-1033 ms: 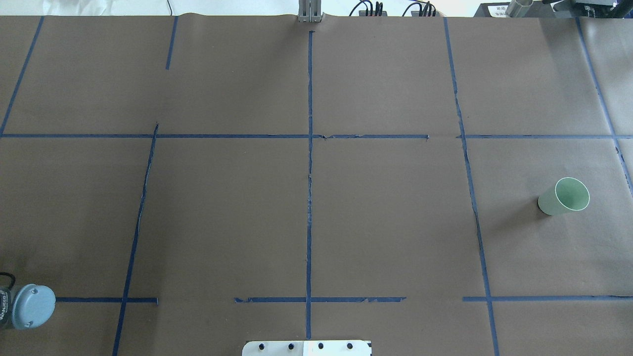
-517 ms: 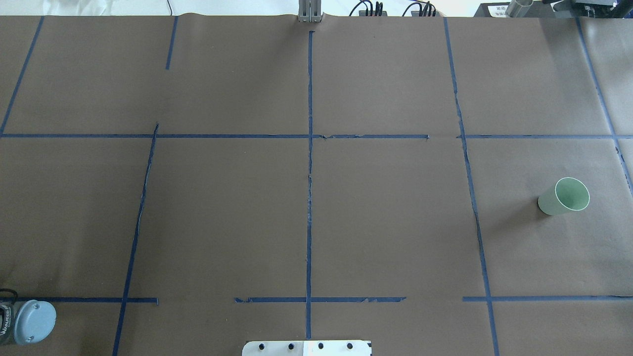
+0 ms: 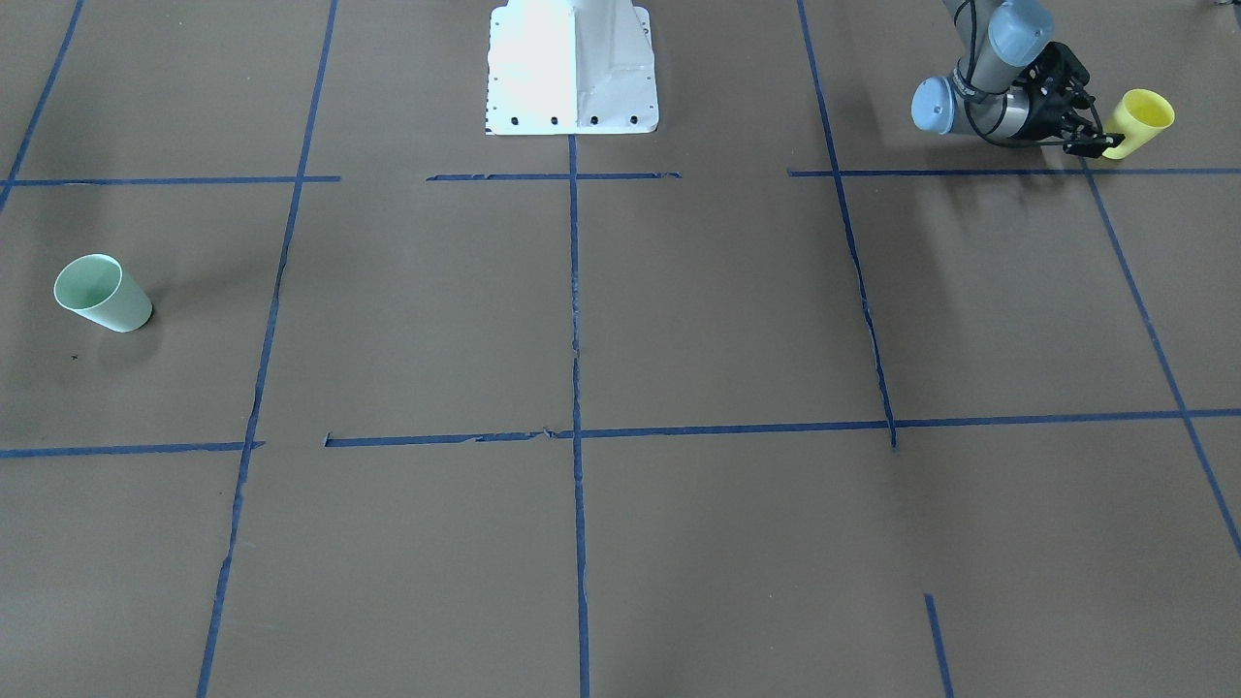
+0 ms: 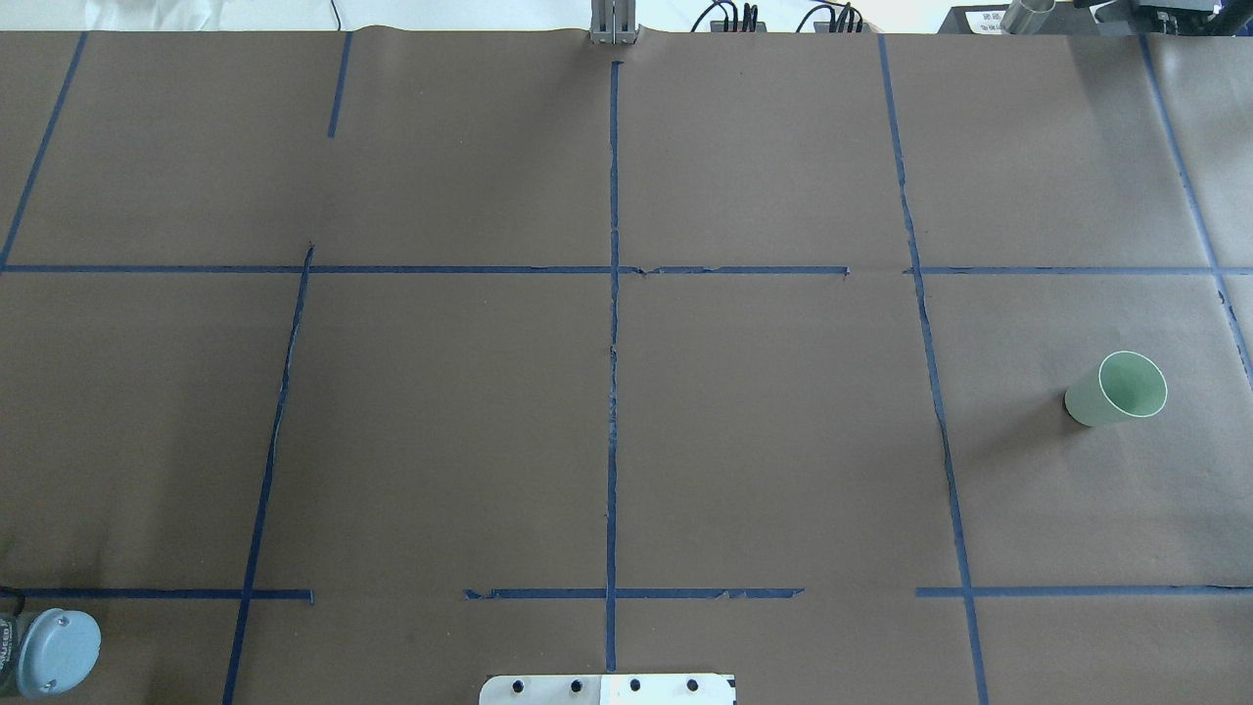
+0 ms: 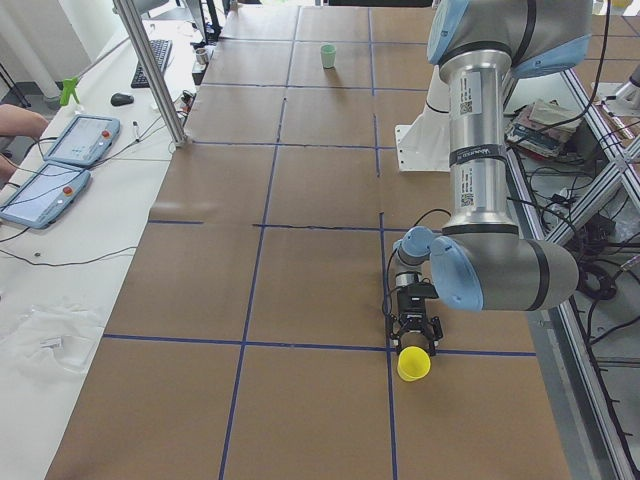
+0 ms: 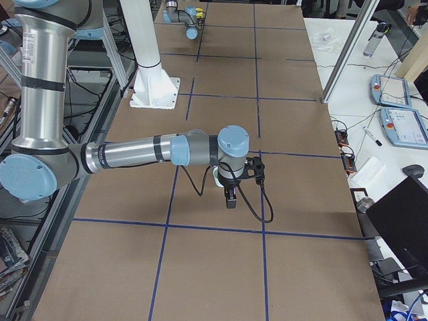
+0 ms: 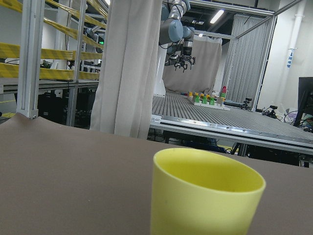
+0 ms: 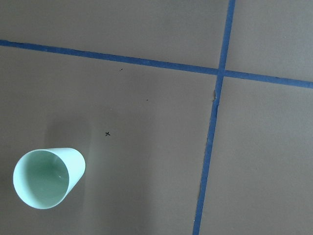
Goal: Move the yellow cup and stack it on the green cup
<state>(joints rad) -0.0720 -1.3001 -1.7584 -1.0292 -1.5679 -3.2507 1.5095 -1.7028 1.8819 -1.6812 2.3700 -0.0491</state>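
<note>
The yellow cup (image 3: 1142, 118) stands upright near the robot's side of the table, on my left; it also shows in the exterior left view (image 5: 413, 365) and fills the lower middle of the left wrist view (image 7: 205, 196). My left gripper (image 3: 1094, 143) lies low and level, its open fingers at the cup's lower side. The green cup (image 4: 1116, 390) stands upright far to my right (image 3: 102, 294) and shows in the right wrist view (image 8: 48, 178). My right gripper (image 6: 231, 196) hangs above the green cup; it is open.
The white robot base (image 3: 572, 68) sits at the table's near middle edge. Blue tape lines grid the brown table cover (image 4: 764, 441). A metal post (image 5: 150, 70) and tablets (image 5: 60, 165) stand beyond the far edge.
In the overhead view the left arm's blue joint cap has slid down toward the table's near edge. The green cup has not moved.
</note>
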